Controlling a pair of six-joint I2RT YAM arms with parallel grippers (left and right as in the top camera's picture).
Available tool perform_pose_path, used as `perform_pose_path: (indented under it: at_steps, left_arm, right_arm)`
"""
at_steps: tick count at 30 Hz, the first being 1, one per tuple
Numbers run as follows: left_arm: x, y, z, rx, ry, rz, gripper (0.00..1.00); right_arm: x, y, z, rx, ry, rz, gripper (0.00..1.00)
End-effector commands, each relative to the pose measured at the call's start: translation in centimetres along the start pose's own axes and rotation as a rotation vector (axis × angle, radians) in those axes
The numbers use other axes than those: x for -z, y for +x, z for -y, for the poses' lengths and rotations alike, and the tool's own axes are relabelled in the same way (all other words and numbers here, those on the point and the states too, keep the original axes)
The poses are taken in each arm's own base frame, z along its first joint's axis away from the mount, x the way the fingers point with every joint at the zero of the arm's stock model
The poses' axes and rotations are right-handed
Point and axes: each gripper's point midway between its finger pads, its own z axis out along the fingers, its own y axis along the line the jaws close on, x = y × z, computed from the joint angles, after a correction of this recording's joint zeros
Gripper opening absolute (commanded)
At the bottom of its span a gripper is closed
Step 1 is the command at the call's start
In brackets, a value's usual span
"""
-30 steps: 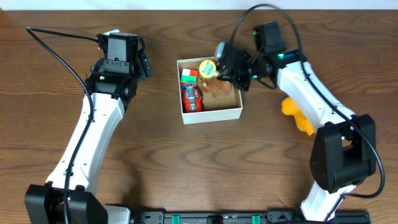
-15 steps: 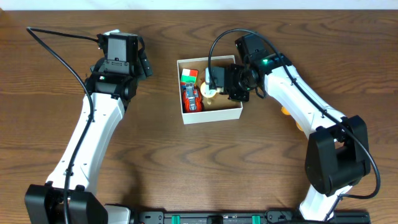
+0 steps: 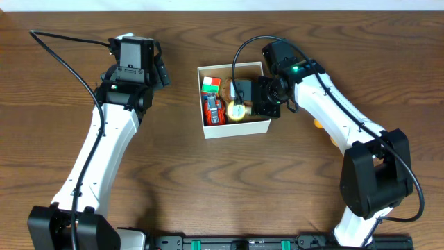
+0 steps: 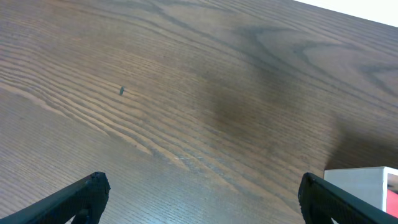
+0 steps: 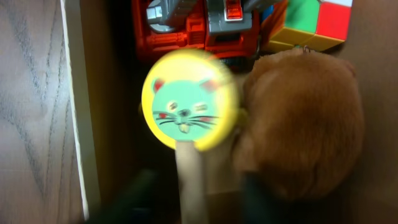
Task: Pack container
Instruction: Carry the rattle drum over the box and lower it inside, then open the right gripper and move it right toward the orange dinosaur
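The container (image 3: 236, 129) is a white-walled box at the table's middle, its corner (image 4: 364, 183) just showing in the left wrist view. Inside are a red toy car (image 3: 214, 110), a colour cube (image 3: 211, 85), a brown plush (image 5: 305, 118) and a yellow mouse-face disc on a pale stick (image 5: 189, 107). My right gripper (image 5: 196, 199) is low inside the container, open, with its blurred fingers either side of the stick and apart from it. The yellow disc (image 3: 236, 111) is dropping near the front wall. My left gripper (image 4: 202, 199) hangs wide open over bare wood to the container's left.
A yellow-orange toy (image 3: 318, 123) lies on the table right of the container, mostly hidden under my right arm. Black cables loop above both arms. The table's far edge runs along the top.
My right gripper came down into the container with the yellow disc toy and its jaws have opened off the stick. The left arm has not moved.
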Motion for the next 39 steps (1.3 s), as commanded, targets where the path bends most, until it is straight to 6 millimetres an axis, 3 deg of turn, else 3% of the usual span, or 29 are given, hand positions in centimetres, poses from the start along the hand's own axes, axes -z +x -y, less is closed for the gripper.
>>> perform_pose_path:
  at_steps: [1, 7, 11, 13, 15, 18, 21, 28, 33, 39]
  left_arm:
    - [0.3, -0.7, -0.2, 0.015, -0.001, 0.014, 0.98]
    - [0.3, -0.7, -0.2, 0.015, -0.001, 0.014, 0.98]
    - [0.3, -0.7, -0.2, 0.015, -0.001, 0.014, 0.98]
    - [0.3, -0.7, -0.2, 0.015, -0.001, 0.014, 0.98]
    - [0.3, -0.7, -0.2, 0.015, -0.001, 0.015, 0.98]
    - [0.3, -0.7, -0.2, 0.015, -0.001, 0.014, 0.98]
    - [0.3, -0.7, -0.2, 0.015, -0.001, 0.015, 0.98]
    - [0.3, -0.7, -0.2, 0.015, -0.001, 0.014, 0.98]
    - [0.3, -0.7, -0.2, 0.015, -0.001, 0.015, 0.98]
    - [0.3, -0.7, -0.2, 0.015, -0.001, 0.014, 0.98]
  right_arm:
    - [0.1, -1.0, -0.2, 0.009, -0.003, 0.014, 0.74]
    - [1.1, -2.6, -0.2, 0.021, 0.033, 0.032, 0.75]
    - [5.0, -2.9, 2.3, -0.142, 0.194, 0.008, 0.78]
    - [7.9, -1.6, 3.5, -0.258, 0.316, -0.053, 0.81]
    - [11.0, 0.2, 3.9, -0.340, 0.430, -0.132, 0.93]
    - [15.2, 2.7, 3.0, -0.408, 0.526, -0.222, 0.99]
    - [17.1, 4.8, 1.4, -0.458, 0.511, -0.267, 0.99]
    - [17.0, 10.7, -0.3, -0.736, 0.448, -0.370, 0.99]
    - [15.0, 16.5, -0.5, -0.921, 0.385, -0.473, 0.98]
    - [12.1, 21.2, -0.4, -1.072, 0.306, -0.557, 0.98]
